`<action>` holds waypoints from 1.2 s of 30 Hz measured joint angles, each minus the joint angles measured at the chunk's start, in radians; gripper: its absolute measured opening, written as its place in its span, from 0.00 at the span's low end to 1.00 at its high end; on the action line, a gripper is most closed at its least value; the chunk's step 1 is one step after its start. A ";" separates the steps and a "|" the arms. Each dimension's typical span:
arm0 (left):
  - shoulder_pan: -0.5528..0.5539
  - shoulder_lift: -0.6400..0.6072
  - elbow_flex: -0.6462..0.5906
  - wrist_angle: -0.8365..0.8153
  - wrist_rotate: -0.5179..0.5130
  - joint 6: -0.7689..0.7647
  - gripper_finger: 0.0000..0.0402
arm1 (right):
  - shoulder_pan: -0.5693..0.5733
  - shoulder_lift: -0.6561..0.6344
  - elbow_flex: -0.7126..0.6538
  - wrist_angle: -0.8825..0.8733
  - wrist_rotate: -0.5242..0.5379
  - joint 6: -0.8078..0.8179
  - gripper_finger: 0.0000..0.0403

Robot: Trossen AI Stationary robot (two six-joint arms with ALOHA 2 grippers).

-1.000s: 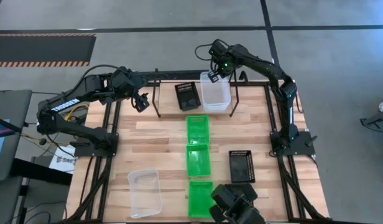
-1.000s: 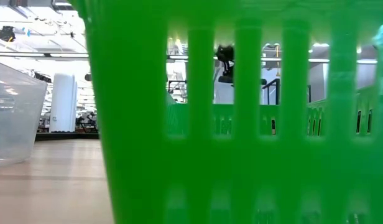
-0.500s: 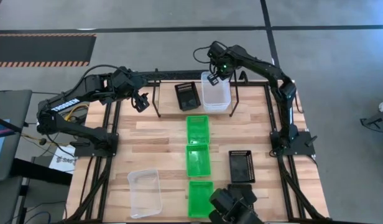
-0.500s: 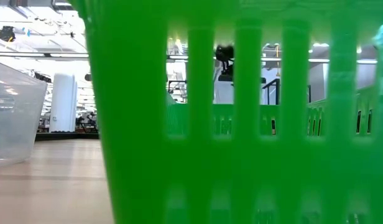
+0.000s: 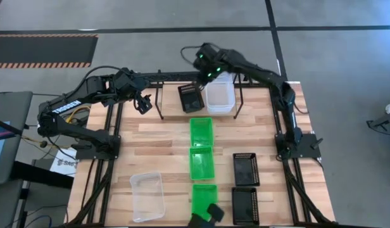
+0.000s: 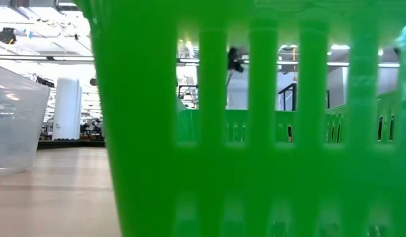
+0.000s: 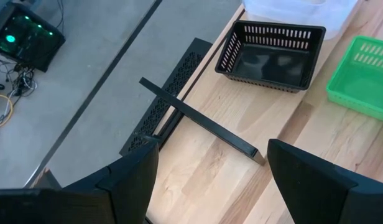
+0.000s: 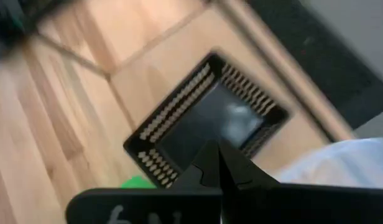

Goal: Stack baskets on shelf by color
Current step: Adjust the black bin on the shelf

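- Nearest the low camera, a bright green slotted plastic basket [image 6: 256, 131] is filling most of that view; from above it is sitting at the near edge of the wooden tabletop [image 5: 163, 142], first in a row of three green baskets [image 5: 202, 162] running toward the far side.
- Beside it, a clear translucent plastic basket [image 5: 147, 196] is resting near the left front corner, and two black perforated mesh baskets [image 5: 245, 169] are lying one behind the other on the right.
- These trays look light and thin-walled, stiff enough to keep shape but likely to flex; my judgement is that pinching one long rim wall near its middle would be safest, since the smooth plastic may slip and tilt if taken by a corner.
- Farther off, the left pincer [image 5: 143, 103] is hanging over the far left edge, its fingers [image 7: 132, 174] spread wide and holding nothing.
- At the far side, the wooden shelf on thin black legs is standing with a third black mesh basket [image 5: 190, 97] and another clear basket [image 5: 219, 94] side by side on its board.
- The right pincer [image 5: 199, 84] is hovering just over that black mesh basket's far edge, fingers pressed fully together and gripping nothing that I can see.
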 joint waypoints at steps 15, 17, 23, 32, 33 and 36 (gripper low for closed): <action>0.000 0.000 0.000 0.000 0.000 -0.003 0.72 | 0.017 0.207 0.051 0.037 0.050 -0.010 0.00; 0.000 0.000 0.000 -0.001 0.000 -0.003 0.72 | 0.017 0.221 0.061 0.034 0.051 -0.015 0.00; 0.000 0.000 0.000 0.000 0.000 -0.003 0.72 | 0.024 0.218 0.054 0.027 0.131 -0.034 0.00; 0.000 0.000 0.000 -0.001 0.000 -0.003 0.72 | 0.006 0.219 0.054 0.004 0.203 -0.054 0.00; 0.000 0.000 0.000 -0.001 0.000 -0.003 0.72 | 0.005 0.219 0.054 0.000 0.215 -0.055 0.00; 0.000 0.000 0.000 -0.002 0.000 -0.003 0.72 | -0.002 0.219 0.054 -0.029 0.227 -0.056 0.00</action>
